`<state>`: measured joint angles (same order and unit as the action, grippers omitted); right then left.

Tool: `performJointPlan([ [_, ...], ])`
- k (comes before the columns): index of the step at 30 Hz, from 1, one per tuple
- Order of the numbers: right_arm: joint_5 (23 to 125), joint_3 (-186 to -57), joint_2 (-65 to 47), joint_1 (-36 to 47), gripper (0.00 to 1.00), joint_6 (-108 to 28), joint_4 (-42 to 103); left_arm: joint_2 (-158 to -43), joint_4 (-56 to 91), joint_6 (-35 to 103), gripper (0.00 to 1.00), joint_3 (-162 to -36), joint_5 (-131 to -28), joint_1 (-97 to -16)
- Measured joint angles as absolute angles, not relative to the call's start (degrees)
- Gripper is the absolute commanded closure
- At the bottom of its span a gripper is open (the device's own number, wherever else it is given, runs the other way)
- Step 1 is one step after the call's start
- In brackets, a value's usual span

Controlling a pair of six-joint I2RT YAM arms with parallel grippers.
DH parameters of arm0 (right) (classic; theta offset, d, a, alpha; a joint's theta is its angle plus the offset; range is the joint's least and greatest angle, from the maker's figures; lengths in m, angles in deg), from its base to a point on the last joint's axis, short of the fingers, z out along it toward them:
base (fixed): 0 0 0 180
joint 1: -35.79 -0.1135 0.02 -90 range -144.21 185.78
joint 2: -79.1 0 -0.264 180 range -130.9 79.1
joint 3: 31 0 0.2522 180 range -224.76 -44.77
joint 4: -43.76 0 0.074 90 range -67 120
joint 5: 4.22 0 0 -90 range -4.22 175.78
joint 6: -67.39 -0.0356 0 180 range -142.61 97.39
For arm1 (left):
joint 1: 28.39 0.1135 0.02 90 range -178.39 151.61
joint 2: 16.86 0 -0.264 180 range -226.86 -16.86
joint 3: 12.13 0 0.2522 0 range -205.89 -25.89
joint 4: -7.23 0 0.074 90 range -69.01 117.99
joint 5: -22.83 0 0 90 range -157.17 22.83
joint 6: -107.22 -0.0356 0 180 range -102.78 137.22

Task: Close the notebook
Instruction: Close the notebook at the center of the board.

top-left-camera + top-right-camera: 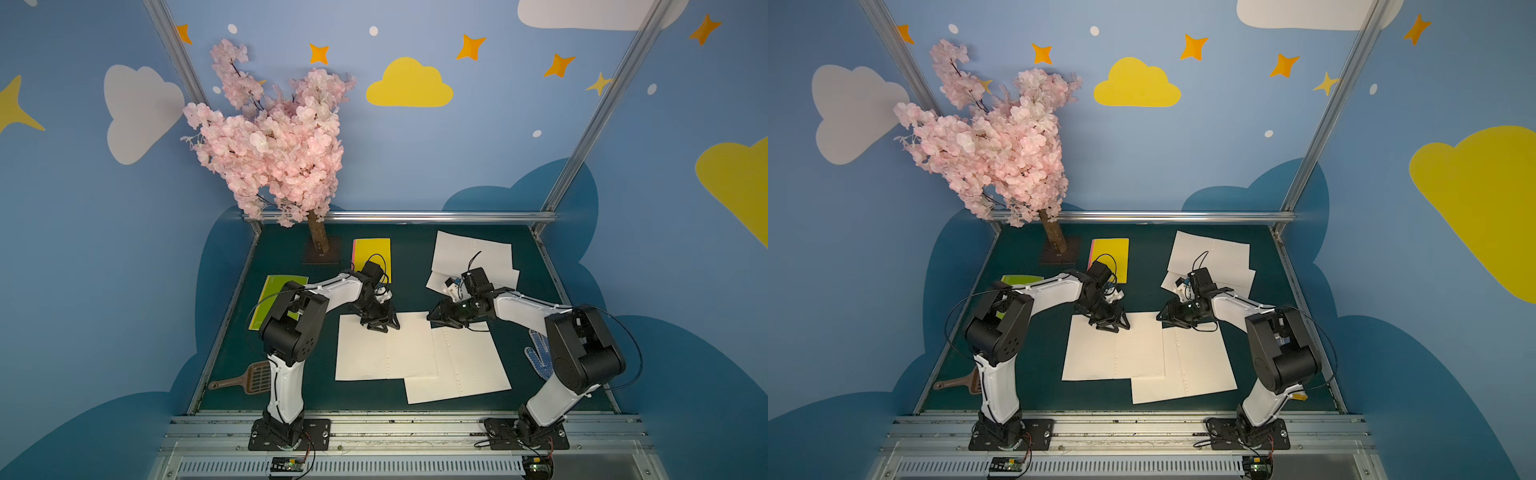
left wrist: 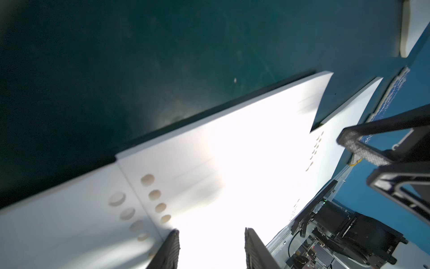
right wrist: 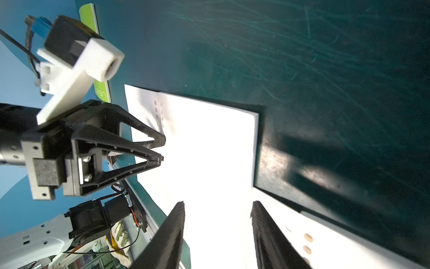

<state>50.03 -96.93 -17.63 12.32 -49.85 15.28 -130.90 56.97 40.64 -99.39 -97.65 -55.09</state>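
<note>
Checking both top views, I see the open notebook (image 1: 386, 353) lying flat, pages up, mid-table on the green mat (image 1: 324, 395), its right edge overlapping a second open notebook (image 1: 461, 365). Left gripper (image 1: 382, 327) is down at the far edge of its pages near the punched holes, jaws apart, nothing between the fingers (image 2: 172, 246). Right gripper (image 1: 432, 319) is at the far right corner, jaws also apart and empty in the wrist view (image 3: 217, 205). A third open notebook (image 1: 473, 253), a yellow one (image 1: 372, 251) and a green one (image 1: 276, 291) lie further off.
</note>
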Motion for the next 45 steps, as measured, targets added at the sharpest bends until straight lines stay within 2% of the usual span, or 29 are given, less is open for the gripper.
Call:
performJointPlan([
  [20, 52.0, -97.3, -22.0, 10.8, 0.52, -50.9, 15.6, -133.6, 53.9, 41.7, 0.52, -102.4, -99.8, -53.4],
  [37, 52.3, -105.0, -27.6, 12.1, 0.52, -50.0, 13.9, -137.1, 53.9, 40.6, 0.53, -107.7, -99.8, -52.0],
  [45, 52.3, -105.7, -28.1, 12.8, 0.52, -49.1, 13.6, -133.8, 50.4, 40.8, 0.47, -104.2, -95.9, -52.5],
])
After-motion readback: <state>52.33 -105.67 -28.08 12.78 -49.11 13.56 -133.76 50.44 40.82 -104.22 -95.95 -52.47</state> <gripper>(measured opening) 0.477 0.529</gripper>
